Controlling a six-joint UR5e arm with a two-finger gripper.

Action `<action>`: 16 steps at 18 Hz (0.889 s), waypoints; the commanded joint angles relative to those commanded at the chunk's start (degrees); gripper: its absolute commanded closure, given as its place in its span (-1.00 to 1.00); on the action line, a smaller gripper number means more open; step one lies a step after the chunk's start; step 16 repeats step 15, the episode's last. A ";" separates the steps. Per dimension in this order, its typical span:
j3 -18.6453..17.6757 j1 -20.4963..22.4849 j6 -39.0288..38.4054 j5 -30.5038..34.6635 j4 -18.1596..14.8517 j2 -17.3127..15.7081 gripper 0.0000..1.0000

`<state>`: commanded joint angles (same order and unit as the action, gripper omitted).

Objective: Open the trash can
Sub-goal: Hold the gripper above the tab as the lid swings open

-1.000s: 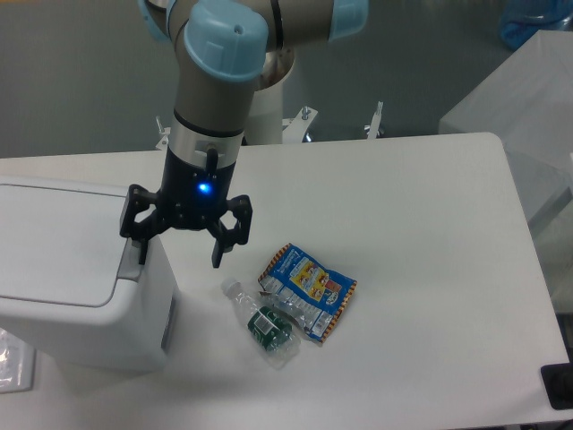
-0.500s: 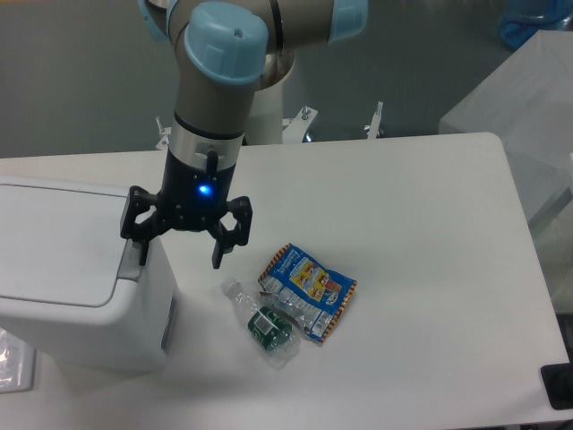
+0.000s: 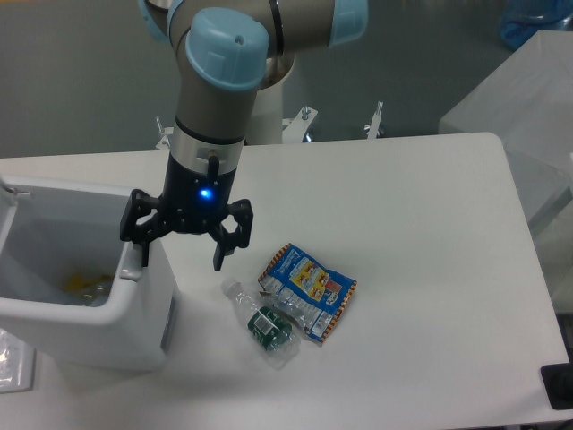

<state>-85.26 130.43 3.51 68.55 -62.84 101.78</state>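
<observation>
The white boxy trash can (image 3: 143, 313) stands at the table's left edge with its lid swung up; only a sliver of the lid (image 3: 7, 202) shows at the far left. The inside is open to view, with something yellow (image 3: 76, 283) at the bottom. My gripper (image 3: 179, 260) points down with its fingers spread open and empty. The left finger (image 3: 142, 254) sits at the can's right rim, where the grey push tab (image 3: 132, 270) is. The right finger (image 3: 219, 255) hangs over the table.
A crushed clear plastic bottle with a green label (image 3: 261, 323) lies on the table right of the can. A blue and yellow snack packet (image 3: 309, 288) lies beside it. A clear bag (image 3: 13, 358) sticks out at the bottom left.
The trash can's lid has sprung open, from flat and closed to raised at the left. My gripper has stayed almost in place at the can's right rim.
</observation>
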 joint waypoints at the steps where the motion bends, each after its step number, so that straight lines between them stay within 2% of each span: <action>1: 1.05 0.09 0.17 0.00 0.09 -0.17 -1.00; 2: 2.54 0.09 0.52 0.00 0.87 -0.26 -1.00; 4: 5.53 0.35 0.88 0.09 4.46 0.00 -1.00; 6: 7.12 0.88 3.06 1.48 6.85 0.00 -1.00; 9: 7.48 1.84 8.51 7.27 7.03 -0.26 -1.00; 12: 7.13 2.28 16.23 16.84 6.42 -0.35 -1.00; 14: 6.86 2.81 20.20 19.15 6.15 -0.35 -1.00; 16: 6.60 3.07 20.91 19.25 6.15 -0.35 -1.00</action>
